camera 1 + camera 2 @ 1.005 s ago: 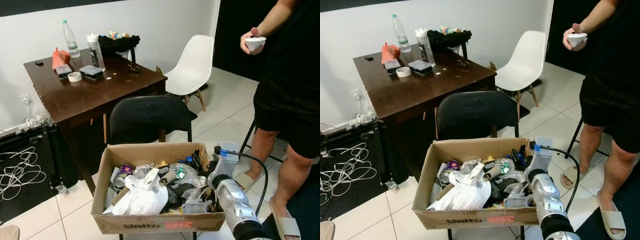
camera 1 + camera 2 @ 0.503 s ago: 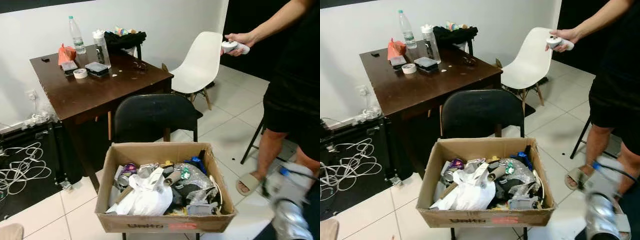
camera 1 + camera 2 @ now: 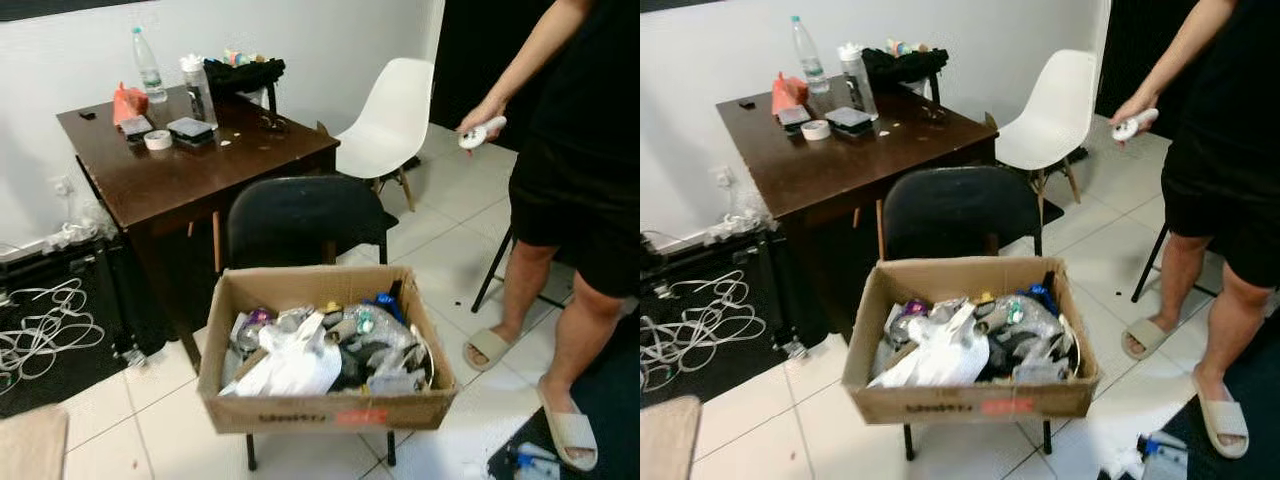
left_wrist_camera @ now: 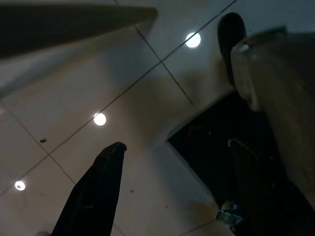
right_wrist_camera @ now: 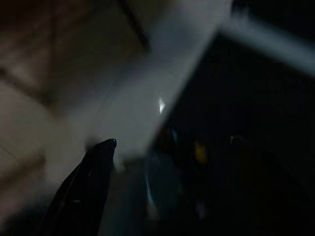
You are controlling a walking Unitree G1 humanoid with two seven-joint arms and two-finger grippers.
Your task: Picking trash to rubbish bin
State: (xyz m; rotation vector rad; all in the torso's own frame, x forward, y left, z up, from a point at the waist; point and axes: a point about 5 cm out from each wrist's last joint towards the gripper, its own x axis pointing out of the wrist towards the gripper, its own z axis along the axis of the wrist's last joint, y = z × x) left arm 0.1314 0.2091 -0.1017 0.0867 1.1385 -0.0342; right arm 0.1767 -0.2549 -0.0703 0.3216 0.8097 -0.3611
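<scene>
The box (image 3: 325, 405) sits on a black chair (image 3: 300, 222) in the middle of the scene, piled to the rim with trash (image 3: 330, 345): a white plastic bag and cans on the left, crumpled clear wrap and dark scraps on the right. It serves as your bin, and nothing hangs over its edge.

Your right gripper (image 5: 167, 147) is low at the near right, above the floor; its wrist view is blurred, but the fingers appear spread with nothing between them. The left gripper (image 4: 172, 147) hangs idle over the tiles, fingers apart and empty.

For the next piece, I would turn away from the box slowly and mind the person (image 3: 570, 190) standing at the right, holding a controller (image 3: 482, 132). The table (image 3: 180, 170) lies at the far left.
</scene>
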